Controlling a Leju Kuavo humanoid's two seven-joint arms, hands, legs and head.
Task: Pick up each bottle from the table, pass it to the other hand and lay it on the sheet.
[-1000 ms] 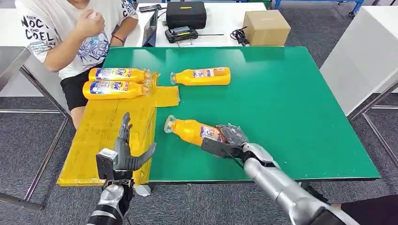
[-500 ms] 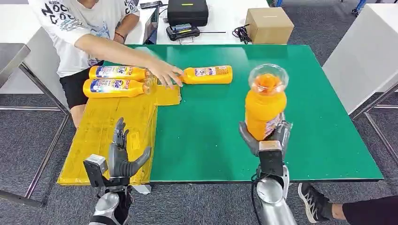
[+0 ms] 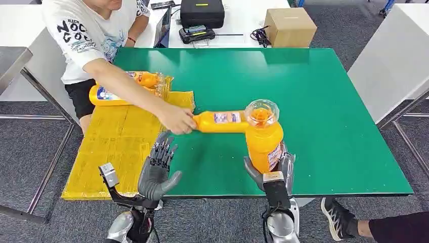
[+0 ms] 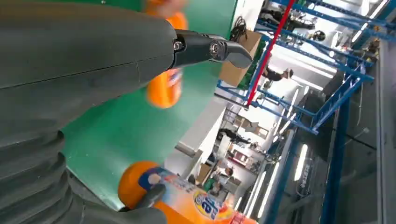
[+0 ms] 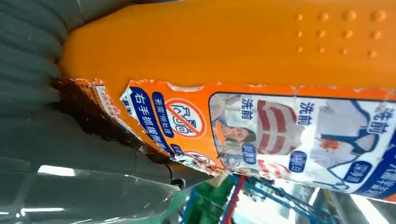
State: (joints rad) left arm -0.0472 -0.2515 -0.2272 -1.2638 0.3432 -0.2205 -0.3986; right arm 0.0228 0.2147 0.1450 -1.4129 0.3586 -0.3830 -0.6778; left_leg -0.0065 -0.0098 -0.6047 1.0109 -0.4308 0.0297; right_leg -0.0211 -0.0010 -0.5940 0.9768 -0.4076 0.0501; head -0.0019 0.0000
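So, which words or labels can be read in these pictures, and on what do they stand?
"NOC" / "COC": person's white shirt, partly hidden.
"右手抓握侧", "洗前", "洗白": label of the held bottle.
"Tide": bottle's label, blurred.
Labels of the table bottles: too small to read.

Plastic bottles, matt mat, taped sheet and grey hands.

The held bottle (image 3: 263, 142) is glossy orange plastic under a clear cap, its paper-like label (image 5: 280, 135) torn and rough at one edge. The table (image 3: 324, 101) wears a matt green mat. The sheet (image 3: 116, 147) looks like shiny yellow tape, though that is hard to confirm. The right hand (image 3: 270, 169) and left hand (image 3: 157, 169) are ribbed grey, seemingly plastic or rubber; the box (image 3: 289, 26) is plain cardboard.
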